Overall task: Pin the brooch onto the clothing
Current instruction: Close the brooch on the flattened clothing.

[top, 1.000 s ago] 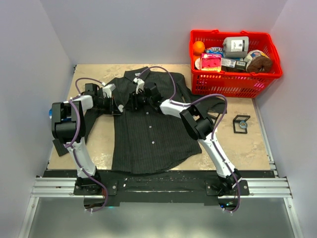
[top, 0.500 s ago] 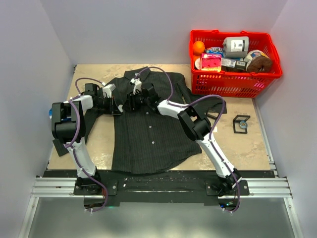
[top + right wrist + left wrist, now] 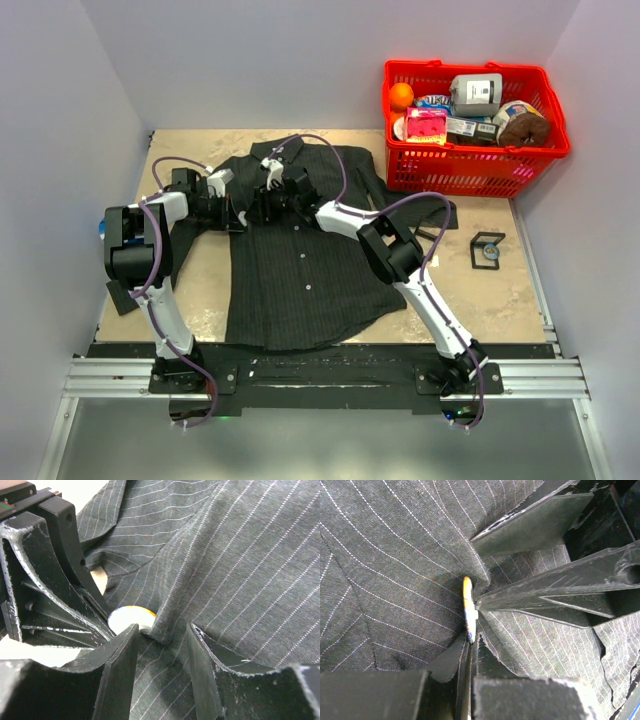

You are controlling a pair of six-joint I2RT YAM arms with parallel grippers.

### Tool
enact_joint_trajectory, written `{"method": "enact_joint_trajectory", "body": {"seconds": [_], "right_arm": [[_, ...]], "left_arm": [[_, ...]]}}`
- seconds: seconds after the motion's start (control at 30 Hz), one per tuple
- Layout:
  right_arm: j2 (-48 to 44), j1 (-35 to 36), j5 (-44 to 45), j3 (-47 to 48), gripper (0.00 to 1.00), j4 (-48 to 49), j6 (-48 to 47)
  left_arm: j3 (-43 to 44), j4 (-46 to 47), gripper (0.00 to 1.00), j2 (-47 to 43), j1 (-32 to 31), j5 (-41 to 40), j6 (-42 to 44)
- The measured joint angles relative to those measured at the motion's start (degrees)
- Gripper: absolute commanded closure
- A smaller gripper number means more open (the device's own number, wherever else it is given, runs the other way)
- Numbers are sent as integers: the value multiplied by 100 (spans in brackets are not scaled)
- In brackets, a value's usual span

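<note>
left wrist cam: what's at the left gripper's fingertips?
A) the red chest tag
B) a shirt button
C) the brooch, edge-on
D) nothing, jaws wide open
C: the left gripper is shut on the yellow-rimmed brooch, seen edge-on against the clothing; the right wrist view shows the same disc's pale round face.

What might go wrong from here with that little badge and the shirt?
The left gripper pinches the brooch only by its edge, so it might twist or slip out. The right gripper straddles a raised fold of the clothing with jaws apart, and the fold could flatten before it is caught. Both grippers crowd closely together and may bump.
</note>
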Motion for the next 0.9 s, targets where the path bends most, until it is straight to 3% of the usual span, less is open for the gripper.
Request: {"method": "enact_joint_trajectory", "body": {"seconds": [0.47,0.9], "right_arm": [[103,46,24,192,55,-81,-44],[44,-22,-160,-234,51,586,162]], "left_arm": [[15,-7,100,0,-2,-46,-28],[39,-26,100,0,0,-92,-28]]}}
